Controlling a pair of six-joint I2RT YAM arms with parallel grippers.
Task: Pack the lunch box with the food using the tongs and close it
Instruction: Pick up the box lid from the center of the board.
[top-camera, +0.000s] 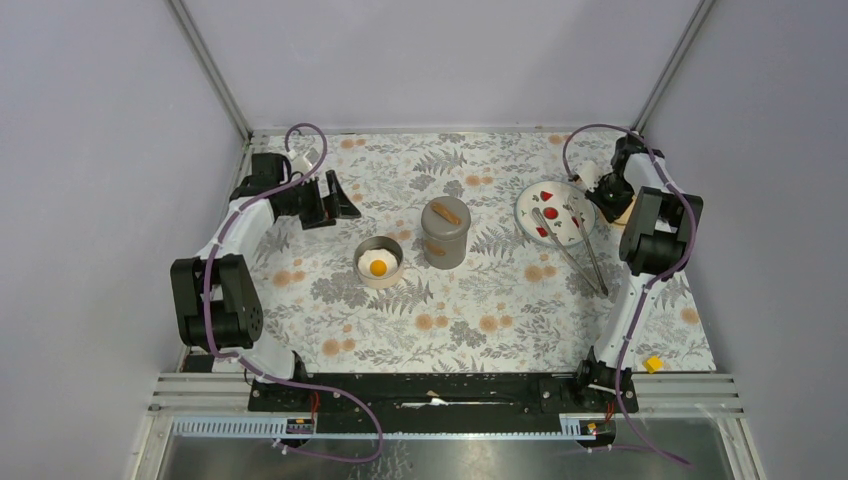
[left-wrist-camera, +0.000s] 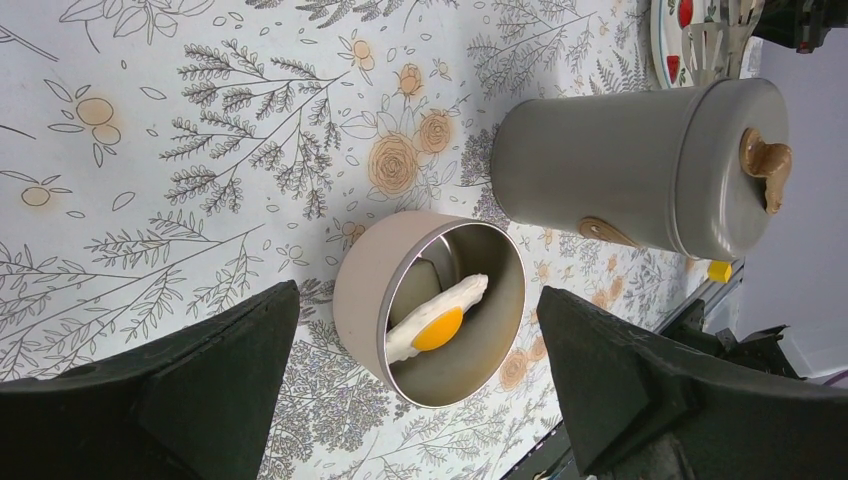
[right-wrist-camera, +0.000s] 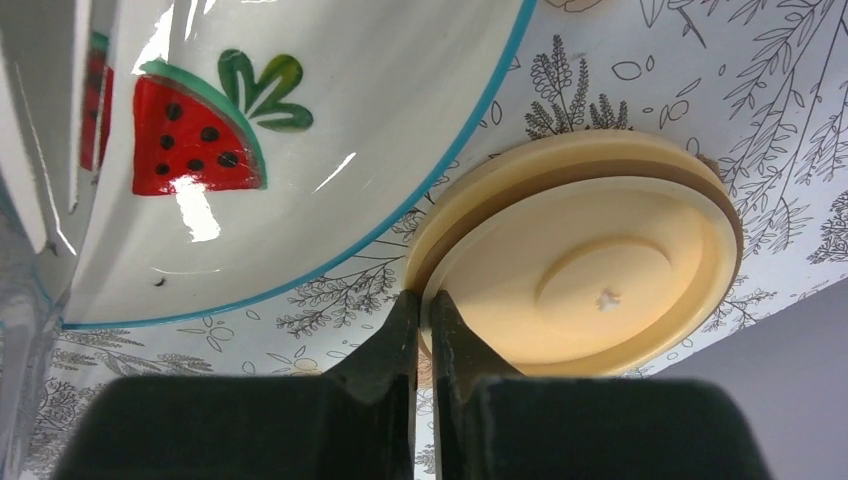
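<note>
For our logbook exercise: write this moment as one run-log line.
left gripper: open | right gripper: shut on lid rim | egg: in tin | tongs: tips on plate

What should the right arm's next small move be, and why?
Probably lift the cream lid slightly off the table. The right gripper looks pinched shut on its rim, beside the plate, so a gentle raise would test the hold. The fried egg already lies in the open round tin.
</note>
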